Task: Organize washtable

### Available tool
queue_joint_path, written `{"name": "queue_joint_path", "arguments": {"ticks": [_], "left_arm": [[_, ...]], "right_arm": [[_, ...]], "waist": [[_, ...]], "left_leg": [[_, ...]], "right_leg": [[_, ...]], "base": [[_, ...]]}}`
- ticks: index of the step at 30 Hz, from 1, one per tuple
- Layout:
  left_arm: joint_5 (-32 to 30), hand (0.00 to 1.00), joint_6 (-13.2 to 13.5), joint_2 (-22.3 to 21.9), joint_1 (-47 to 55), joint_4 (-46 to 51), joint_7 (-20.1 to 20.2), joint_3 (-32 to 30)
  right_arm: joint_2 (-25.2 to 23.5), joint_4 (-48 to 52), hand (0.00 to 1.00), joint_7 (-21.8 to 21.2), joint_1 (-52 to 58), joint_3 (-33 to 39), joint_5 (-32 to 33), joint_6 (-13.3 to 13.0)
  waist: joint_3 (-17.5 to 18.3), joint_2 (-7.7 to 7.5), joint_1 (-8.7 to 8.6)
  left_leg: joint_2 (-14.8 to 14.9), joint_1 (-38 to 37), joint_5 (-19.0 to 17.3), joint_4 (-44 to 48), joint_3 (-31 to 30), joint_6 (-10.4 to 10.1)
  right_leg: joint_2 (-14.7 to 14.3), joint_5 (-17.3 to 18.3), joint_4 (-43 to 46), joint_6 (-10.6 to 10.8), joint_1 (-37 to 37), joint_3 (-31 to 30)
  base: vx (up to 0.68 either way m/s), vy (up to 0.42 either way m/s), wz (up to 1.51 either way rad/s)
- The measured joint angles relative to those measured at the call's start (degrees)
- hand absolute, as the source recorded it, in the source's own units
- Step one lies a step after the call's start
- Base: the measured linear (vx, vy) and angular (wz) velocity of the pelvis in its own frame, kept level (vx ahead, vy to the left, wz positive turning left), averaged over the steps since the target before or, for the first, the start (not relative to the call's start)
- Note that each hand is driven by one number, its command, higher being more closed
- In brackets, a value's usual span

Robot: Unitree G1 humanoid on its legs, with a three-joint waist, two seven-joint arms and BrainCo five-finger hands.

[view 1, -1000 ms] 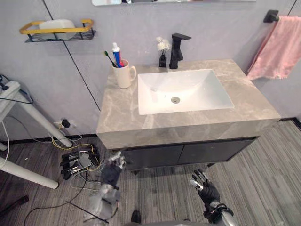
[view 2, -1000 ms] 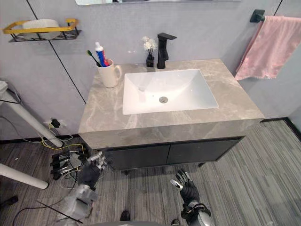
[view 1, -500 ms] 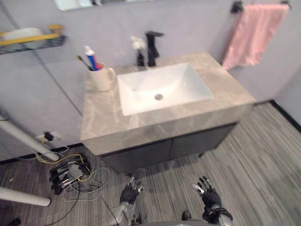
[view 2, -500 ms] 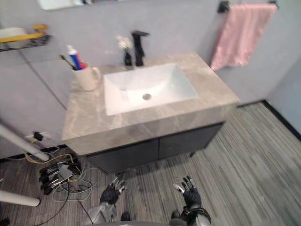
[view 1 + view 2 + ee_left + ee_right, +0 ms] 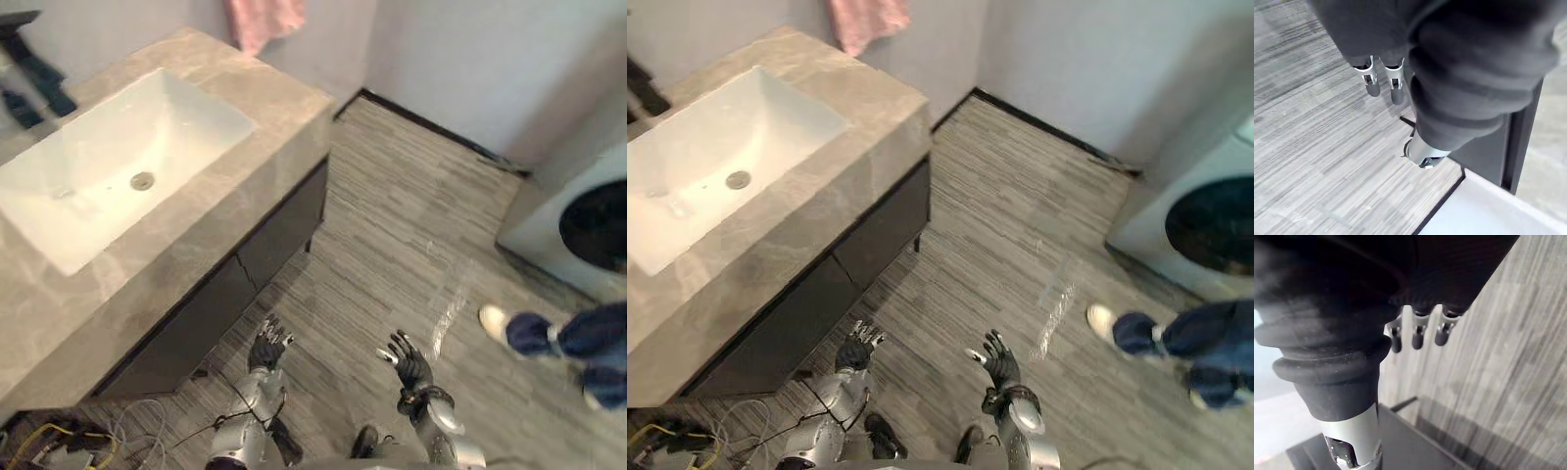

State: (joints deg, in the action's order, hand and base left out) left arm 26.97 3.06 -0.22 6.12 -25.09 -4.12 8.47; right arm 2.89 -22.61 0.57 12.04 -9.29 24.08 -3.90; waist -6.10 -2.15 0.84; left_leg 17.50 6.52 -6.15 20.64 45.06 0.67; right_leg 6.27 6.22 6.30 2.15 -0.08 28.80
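Grey striped floor spreads ahead. On the robot's left stands a grey marble tabletop with a white sink set in it; a washing machine is on the right, a person's leg near it. A pink towel hangs behind the tabletop. The left hand and right hand hover over the floor, fingers spread, released.

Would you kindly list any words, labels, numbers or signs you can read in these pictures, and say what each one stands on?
None can be read: no print shows on the washtable, its sink, the pink towel or the washing machine. The open left hand and right hand carry no markings either.
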Motion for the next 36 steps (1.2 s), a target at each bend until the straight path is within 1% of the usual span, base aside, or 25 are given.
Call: {"name": "queue_joint_path", "arguments": {"ticks": [1,4,9,10,11,12,13,14,15,17,18,19,20,21,24,26,28,29,30,31,32,33,34,35,36], "left_arm": [[0.06,0.00,0.03,0.42,0.15,-0.03,-0.10,0.01],[1.04,0.00,0.07,0.22,0.22,-0.28,-0.47,1.59],[1.08,0.00,-0.05,0.37,0.45,-0.53,-1.46,2.15],[1.07,0.00,-0.09,0.51,1.16,-0.44,-1.86,1.45],[1.06,0.00,-0.09,0.56,1.78,-0.06,-2.18,0.88],[1.05,0.00,-0.10,0.42,2.50,0.43,-2.48,0.33],[0.98,0.00,-0.38,0.58,3.38,1.64,-2.49,0.07],[0.86,0.00,-0.39,0.58,3.90,2.68,-2.48,-0.12],[0.70,0.00,-0.38,0.64,4.75,4.66,-2.41,-0.46],[0.33,0.00,-0.33,0.07,6.68,8.24,-2.21,-2.04],[-0.12,0.00,-0.28,-0.14,8.17,11.10,-2.04,-3.35],[-0.27,0.00,-0.11,-0.38,9.27,12.54,-1.89,-3.55],[-0.67,0.00,0.00,-0.57,10.23,14.32,-1.03,-3.53],[-0.75,0.00,0.05,-0.85,10.74,15.58,-0.82,-3.43],[-1.37,0.00,-0.08,0.66,11.16,15.95,-0.88,-3.86],[-2.06,0.00,-0.13,0.54,11.40,16.25,-0.89,-3.08],[-2.96,0.00,-0.29,0.24,11.32,17.26,-0.86,-0.87],[-2.97,0.00,-0.36,-0.59,11.03,17.96,-0.82,0.40],[-2.97,0.00,-0.40,-1.81,10.67,17.95,-0.83,0.76],[-2.97,0.00,-0.40,-2.97,10.04,17.66,-0.81,0.63],[-2.97,0.00,-0.40,-2.75,9.00,17.51,-0.78,1.08],[-3.00,0.00,-0.10,-2.81,6.74,18.08,-0.50,3.09],[-3.00,0.00,0.09,-3.12,5.56,18.49,0.25,3.26],[-3.02,0.00,0.05,-2.84,5.04,18.29,0.26,3.22],[-3.09,0.00,-0.10,-2.16,4.17,18.30,0.41,3.21]], "right_arm": [[0.00,0.31,0.00,-0.14,0.85,0.04,-0.11,0.00],[1.01,0.95,0.00,-0.54,2.53,0.31,0.14,-0.12],[0.65,0.96,0.00,-0.51,3.85,2.12,5.70,-0.19],[0.13,1.02,0.00,-0.65,3.31,1.87,7.52,-0.17],[0.18,1.05,0.00,-0.80,2.81,1.85,8.00,-0.19],[0.15,1.05,0.00,-0.81,1.66,1.70,8.11,-0.18],[0.12,1.05,0.00,-0.83,0.17,1.70,8.10,-0.18],[0.04,1.08,0.00,-0.90,-0.56,1.66,8.06,-0.18],[-0.04,1.24,0.00,-1.00,-0.85,1.75,7.98,-0.18],[0.18,2.04,0.00,-2.02,-0.18,2.16,7.21,-0.18],[0.36,2.24,0.00,-2.08,-0.16,2.17,6.76,-0.12],[0.40,2.24,0.00,-2.08,-0.30,2.40,6.72,-0.15],[0.37,2.50,0.00,-2.06,-0.46,4.15,6.73,-0.29],[0.80,2.81,0.00,-2.04,-0.41,6.21,6.73,-0.35],[-1.65,6.55,0.00,-1.79,2.90,7.79,6.81,-0.24],[-4.02,8.92,0.00,-0.47,5.33,9.45,8.67,-0.30],[-5.21,10.15,0.00,0.51,6.58,10.06,11.70,-0.34],[-5.72,11.23,0.00,0.56,7.80,10.44,13.86,-0.36],[-5.71,12.11,0.00,0.56,8.27,10.45,15.07,-0.33],[-5.89,13.39,0.00,0.47,8.47,10.04,16.35,-0.24],[-6.48,14.33,0.00,0.46,8.42,9.94,16.68,-0.23],[-7.15,15.13,0.00,0.44,9.24,10.97,17.46,-0.27],[-7.16,15.15,0.00,0.34,8.79,11.28,18.23,-0.25],[-6.88,15.01,0.00,0.34,8.59,10.71,18.40,-0.05],[-6.78,15.31,0.00,0.14,8.00,10.14,18.63,0.04]], "waist": [[0.00,-0.04,0.02],[-0.35,0.46,-0.07],[-3.19,0.69,-0.18],[-3.76,0.64,0.15],[-3.83,0.85,0.41],[-3.90,1.82,0.93],[-3.86,3.30,1.79],[-3.51,3.85,1.81],[-3.50,3.38,1.72],[-3.39,2.90,1.59],[-3.55,2.57,1.68],[-3.12,2.96,1.69],[-2.41,4.19,1.49],[-1.54,5.52,1.66],[-0.76,2.64,1.62],[0.21,1.45,1.30],[0.78,0.88,-0.04],[1.01,1.04,-0.06],[1.33,1.48,-0.07],[0.89,0.94,-0.06],[0.68,0.36,-0.12],[0.80,1.14,-0.58],[0.56,1.71,-0.41],[0.48,1.12,-0.07],[0.14,1.59,0.01]], "left_leg": [[0.60,-0.35,-0.01,0.68,-0.54,0.00],[1.28,-0.18,0.03,1.05,-7.75,0.00],[0.62,-0.82,0.38,5.74,-24.84,-0.56],[-0.07,1.27,-1.32,10.79,-32.99,-1.55],[-1.19,1.61,-3.20,11.89,-37.07,-2.89],[-3.59,1.55,-5.75,12.42,-43.60,-4.64],[-6.62,1.00,-8.82,12.48,-52.72,-4.75],[-7.47,0.09,-9.55,12.06,-55.83,-5.16],[-9.36,-1.63,-9.60,12.17,-60.08,-5.36],[-12.62,-1.65,-9.57,17.24,-63.51,-5.31],[-14.72,-0.75,-11.58,21.29,-65.07,-5.23],[-15.85,-1.17,-14.10,20.36,-66.42,-5.54],[-17.69,-1.20,-16.57,14.78,-68.58,-5.46],[-17.28,-2.62,-19.42,8.97,-66.70,-1.41],[-18.16,-3.69,-18.12,5.47,-57.77,0.83],[-18.40,-5.09,-17.84,3.07,-51.99,1.28],[-18.27,-6.73,-17.82,1.33,-47.85,1.31],[-18.24,-7.74,-17.82,1.24,-44.64,1.29],[-18.04,-8.32,-17.56,2.15,-41.45,0.80],[-18.01,-5.78,-16.44,7.88,-38.60,-1.72],[-18.09,-3.28,-16.84,11.30,-37.48,-0.98],[-15.35,-0.25,-17.55,11.17,-35.85,1.05],[-11.76,0.69,-17.28,8.14,-33.04,1.15],[-11.69,0.68,-17.48,8.22,-30.73,2.14],[-10.22,1.40,-17.45,8.42,-26.76,2.91]], "right_leg": [[-0.45,-0.01,-0.36,-0.03,0.79,-0.40],[-2.16,-0.11,-0.56,-0.87,1.31,-2.14],[-4.07,-0.54,0.74,-1.97,1.64,-9.77],[-4.53,-0.73,1.71,-2.42,0.66,-14.48],[-4.99,-0.47,2.27,-2.72,-0.41,-17.01],[-6.26,-0.17,3.73,-3.35,-2.40,-21.53],[-8.97,-0.74,5.10,-4.23,-5.33,-28.37],[-9.81,-0.74,5.61,-4.21,-6.26,-30.70],[-11.01,-1.02,5.97,-3.75,-7.40,-34.14],[-12.13,-3.11,5.29,-3.51,-7.98,-41.23],[-12.20,-3.58,5.02,-2.79,-7.98,-46.01],[-12.34,-4.09,4.46,-2.05,-8.10,-48.23],[-12.53,-5.15,3.51,-0.42,-8.70,-51.36],[-13.86,-5.66,3.24,1.31,-10.26,-54.40],[-11.97,-7.67,1.99,3.08,-11.89,-59.61],[-12.04,-8.52,2.23,4.34,-13.36,-60.68],[-12.41,-9.33,1.53,4.73,-13.57,-60.95],[-13.40,-10.81,1.18,5.32,-13.53,-62.42],[-14.61,-12.73,1.01,4.04,-13.55,-63.28],[-13.89,-14.93,0.85,1.89,-13.99,-64.35],[-13.01,-16.35,-0.35,2.23,-14.08,-65.72],[-12.71,-20.21,-2.79,4.83,-14.49,-67.51],[-14.19,-22.81,-3.96,6.03,-15.28,-67.74],[-14.35,-24.34,-4.96,6.84,-15.50,-67.99],[-13.99,-28.28,-9.11,5.86,-15.95,-65.08]], "base": [[-0.07,-0.092,-0.10],[-0.10,-0.078,-0.28],[-0.10,0.001,-0.79],[-0.10,0.079,-1.42],[-0.11,0.133,-1.87],[-0.13,0.230,-2.46],[-0.11,0.216,-2.50],[-0.10,0.211,-2.37],[-0.03,0.107,-1.77],[-0.06,0.148,-1.75],[-0.10,0.248,-1.48],[-0.14,0.361,-1.71],[-0.15,0.363,-1.72],[-0.15,0.344,-1.65],[-0.07,0.275,-1.47],[0.06,0.176,-1.51],[0.10,0.118,-1.28],[0.08,0.102,-1.36],[0.11,0.161,-1.82],[0.03,0.105,-1.49],[-0.08,0.085,-1.32],[-0.15,0.071,-1.19],[-0.18,0.080,-1.33],[-0.16,0.086,-1.59],[-0.15,0.059,-1.54]]}}
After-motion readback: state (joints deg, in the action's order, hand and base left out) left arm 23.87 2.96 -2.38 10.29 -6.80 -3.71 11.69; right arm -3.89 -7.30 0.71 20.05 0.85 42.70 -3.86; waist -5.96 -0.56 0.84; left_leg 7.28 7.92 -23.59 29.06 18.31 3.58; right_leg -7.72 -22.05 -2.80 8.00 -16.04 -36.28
